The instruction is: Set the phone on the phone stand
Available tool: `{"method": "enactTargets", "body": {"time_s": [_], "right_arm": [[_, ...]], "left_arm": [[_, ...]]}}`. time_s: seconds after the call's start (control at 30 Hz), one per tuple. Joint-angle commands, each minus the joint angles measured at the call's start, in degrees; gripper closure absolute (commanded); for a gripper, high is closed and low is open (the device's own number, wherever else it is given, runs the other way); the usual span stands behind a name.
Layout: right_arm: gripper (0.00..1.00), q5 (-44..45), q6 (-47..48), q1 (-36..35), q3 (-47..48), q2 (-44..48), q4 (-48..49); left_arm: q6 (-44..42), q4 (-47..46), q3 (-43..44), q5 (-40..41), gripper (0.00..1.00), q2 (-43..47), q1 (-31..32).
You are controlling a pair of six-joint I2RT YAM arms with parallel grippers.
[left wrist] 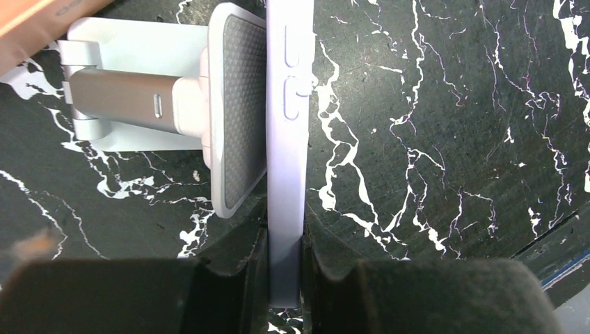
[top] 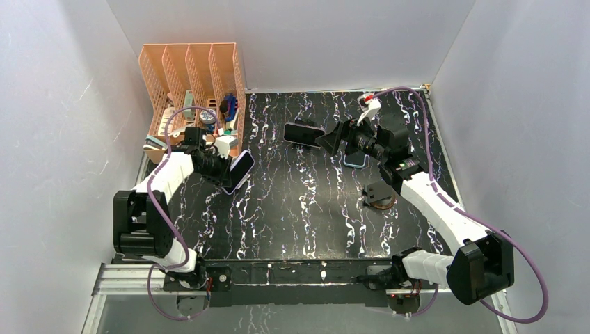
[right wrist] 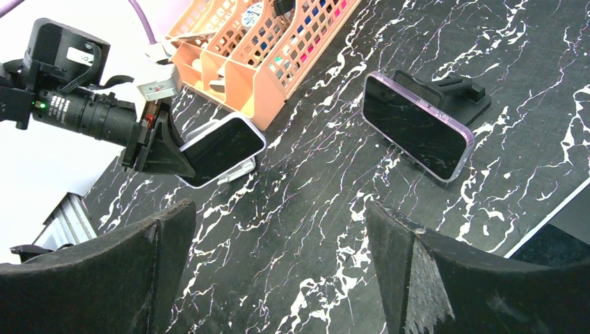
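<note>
The left gripper (left wrist: pixel 285 259), pinched tight on one end of the lilac phone (left wrist: pixel 286 125), holds it against the face of the white phone stand (left wrist: pixel 240 104), where seating it flush before letting go looks key, while the right gripper (right wrist: pixel 278 271) hangs wide and empty.

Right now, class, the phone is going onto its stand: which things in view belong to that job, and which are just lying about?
Job: left claw, shut on the lilac phone; white stand beside it.
Lying about: orange file rack; second phone on a black stand; blue-cased phone lying flat; right claw, open and idle.
</note>
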State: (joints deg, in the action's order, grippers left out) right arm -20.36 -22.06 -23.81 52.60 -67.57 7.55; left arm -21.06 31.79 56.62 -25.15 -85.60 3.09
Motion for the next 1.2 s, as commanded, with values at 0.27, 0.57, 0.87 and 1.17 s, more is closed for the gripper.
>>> {"method": "enactTargets", "body": {"time_s": [0.27, 0.57, 0.87, 1.17], "right_arm": [[0.01, -0.46, 1.25, -0.31, -0.62, 1.01, 2.69], [0.01, -0.64, 1.25, -0.27, -0.66, 0.53, 2.89], [0.01, -0.8, 1.07, -0.35, -0.61, -0.62, 3.26], [0.01, -0.97, 0.87, -0.23, -0.48, -2.2, 3.26]], "left_arm": [[1.69, -1.93, -1.01, -0.74, 1.0, -1.73, -0.27], [2.71, -0.95, 1.35, 3.98, 0.83, -1.91, -0.28], [3.33, 3.05, 5.3, 4.74, 0.72, 0.19, -0.28], [5.09, 4.83, 6.94, 5.34, 0.62, 1.56, -0.28]]}}
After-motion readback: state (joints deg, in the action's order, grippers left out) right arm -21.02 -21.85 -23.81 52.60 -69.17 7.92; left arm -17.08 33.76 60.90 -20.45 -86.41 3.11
